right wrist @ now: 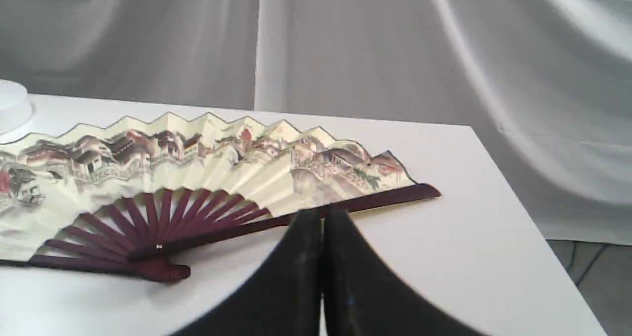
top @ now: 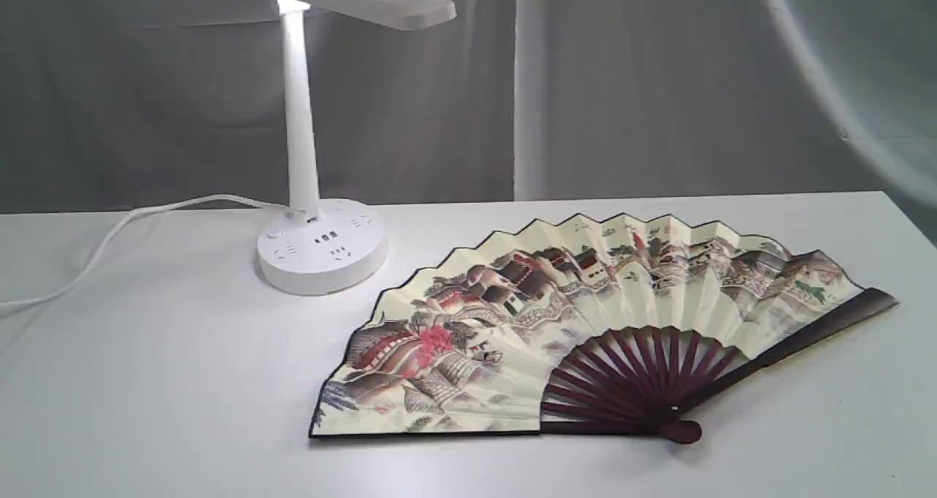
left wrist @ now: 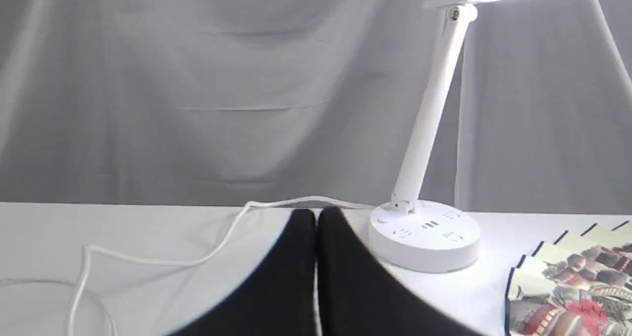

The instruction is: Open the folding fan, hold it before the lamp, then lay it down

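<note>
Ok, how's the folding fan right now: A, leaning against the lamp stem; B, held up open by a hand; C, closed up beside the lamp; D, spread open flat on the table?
D: the folding fan lies fully spread on the table, with the left hand and the right hand both shut, empty and clear of it.

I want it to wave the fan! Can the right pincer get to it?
Probably yes. The right pincer, shut now, is well away from the folding fan's dark guard, but nothing shows between them on the white table. It would need to open first.
</note>
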Controlling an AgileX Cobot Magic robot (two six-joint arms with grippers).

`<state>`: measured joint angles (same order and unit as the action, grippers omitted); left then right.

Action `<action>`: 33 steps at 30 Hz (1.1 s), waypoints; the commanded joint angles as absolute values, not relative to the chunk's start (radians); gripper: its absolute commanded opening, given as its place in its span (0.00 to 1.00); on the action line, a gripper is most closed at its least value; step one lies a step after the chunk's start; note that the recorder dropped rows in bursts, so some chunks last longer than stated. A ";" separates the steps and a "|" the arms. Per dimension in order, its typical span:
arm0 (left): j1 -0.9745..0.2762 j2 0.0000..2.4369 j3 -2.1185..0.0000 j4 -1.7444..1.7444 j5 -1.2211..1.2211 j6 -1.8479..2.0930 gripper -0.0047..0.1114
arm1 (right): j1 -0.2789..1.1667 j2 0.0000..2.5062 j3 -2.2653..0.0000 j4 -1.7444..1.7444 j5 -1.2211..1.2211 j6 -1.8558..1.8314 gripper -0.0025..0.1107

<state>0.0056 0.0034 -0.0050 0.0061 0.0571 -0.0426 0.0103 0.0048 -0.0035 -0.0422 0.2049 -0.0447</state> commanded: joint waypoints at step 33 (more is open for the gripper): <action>0.000 0.000 0.000 -0.012 0.154 -0.051 0.04 | 0.011 0.000 0.000 -0.018 0.194 -0.053 0.02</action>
<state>0.0056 0.0034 -0.0050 0.0000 0.1538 -0.0426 0.0103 0.0048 -0.0035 -0.0264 0.2027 -0.0475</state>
